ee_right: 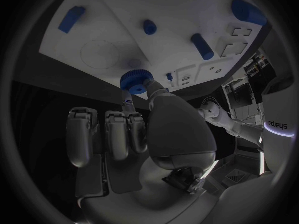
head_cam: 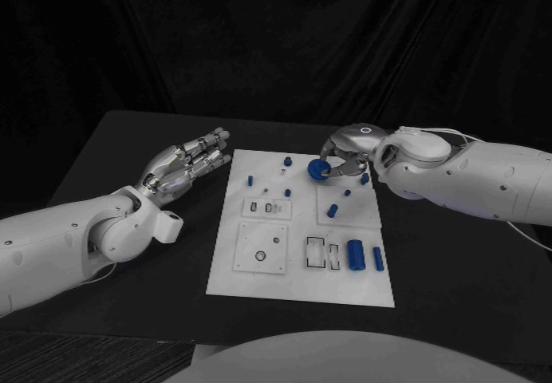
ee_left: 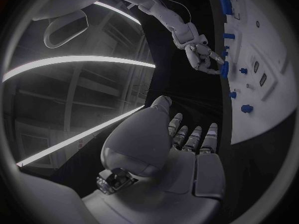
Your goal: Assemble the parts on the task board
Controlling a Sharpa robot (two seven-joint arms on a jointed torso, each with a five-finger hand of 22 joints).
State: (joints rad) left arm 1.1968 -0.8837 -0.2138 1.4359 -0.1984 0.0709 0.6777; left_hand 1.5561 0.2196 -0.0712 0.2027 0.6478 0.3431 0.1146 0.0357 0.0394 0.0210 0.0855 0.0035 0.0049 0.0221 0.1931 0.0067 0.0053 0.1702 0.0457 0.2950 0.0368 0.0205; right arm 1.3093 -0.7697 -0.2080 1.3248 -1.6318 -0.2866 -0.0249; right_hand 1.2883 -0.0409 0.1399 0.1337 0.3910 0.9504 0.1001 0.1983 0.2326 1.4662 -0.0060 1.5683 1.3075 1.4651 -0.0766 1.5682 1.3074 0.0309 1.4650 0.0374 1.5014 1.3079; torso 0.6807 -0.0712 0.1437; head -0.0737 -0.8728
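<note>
Right hand (head_cam: pixel 345 155) over the far edge of the task board (head_cam: pixel 301 295), pinching a blue gear (head_cam: pixel 317 168) between thumb and a finger. Gear (ee_right: pixel 133 80) toothed round its rim, held just above the white plate near its far middle; probably not touching the surface, though hard to judge from the wrist view. Other fingers (ee_right: pixel 118 134) of that hand curled in beside one another.

Left hand (head_cam: pixel 184 166) beside the board's left edge, over the black table (head_cam: pixel 138 144), holding nothing, fingers extended and slightly apart. Palm (ee_left: pixel 159 154) turned toward the board.

On the board: small blue pegs (head_cam: pixel 284 162) standing near the far end, a short blue piece (head_cam: pixel 333 211) near the middle right, a large blue cylinder (head_cam: pixel 356 254) lying at the near right with a slimmer blue bar (head_cam: pixel 377 258) just beside it. Rectangular cut-outs (head_cam: pixel 315 252) left of the cylinder, a square plate with a round hole (head_cam: pixel 261 255) further left.
</note>
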